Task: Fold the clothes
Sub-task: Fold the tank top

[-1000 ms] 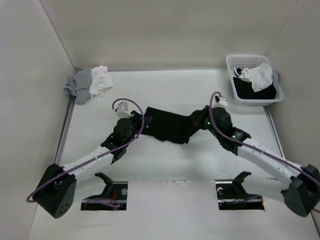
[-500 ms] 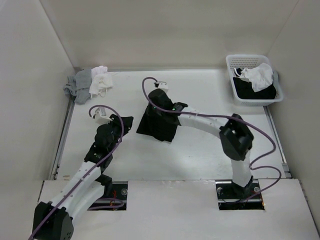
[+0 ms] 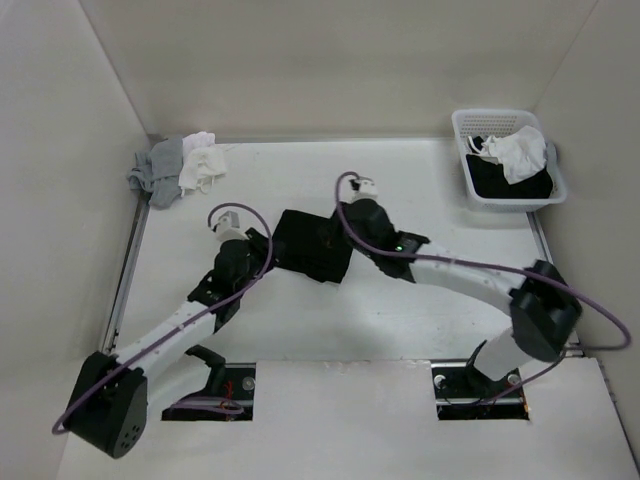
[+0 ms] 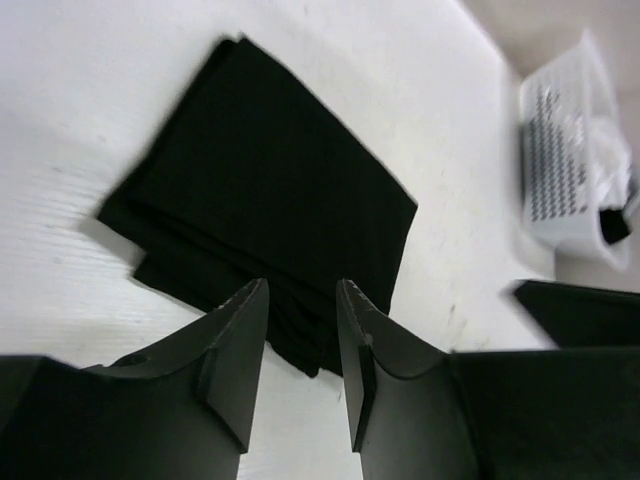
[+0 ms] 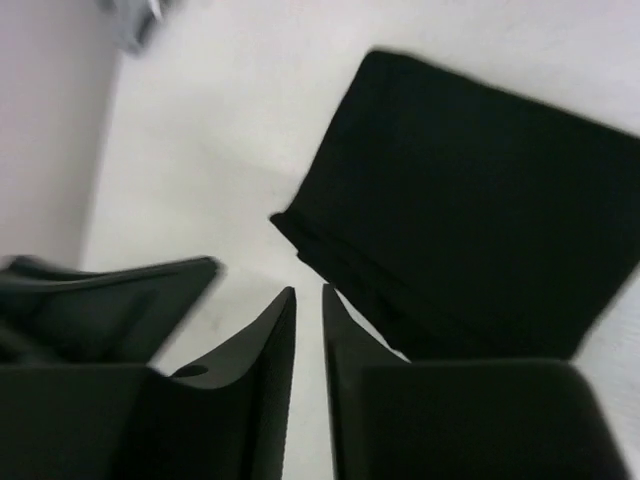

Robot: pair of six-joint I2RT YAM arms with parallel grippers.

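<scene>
The clothes, a black top [image 3: 312,245], lie folded into a compact rectangle in the middle of the table. The top also fills the left wrist view [image 4: 270,190] and the right wrist view [image 5: 480,200]. My left gripper [image 3: 265,250] sits at its left edge, open, its tips [image 4: 300,295] hovering over the near hem with nothing between them. My right gripper [image 3: 347,216] is at the top's right edge. Its jaws [image 5: 308,295] stand a narrow gap apart, with only white table showing between them.
A white basket [image 3: 508,158] holding black and white garments stands at the back right, also in the left wrist view [image 4: 575,170]. A pile of grey and white garments [image 3: 178,168] lies in the back left corner. White walls enclose the table on three sides.
The top was stretched wide between both grippers. The right arm carried its end over to the left, and the top now lies folded. Both grippers have let go.
</scene>
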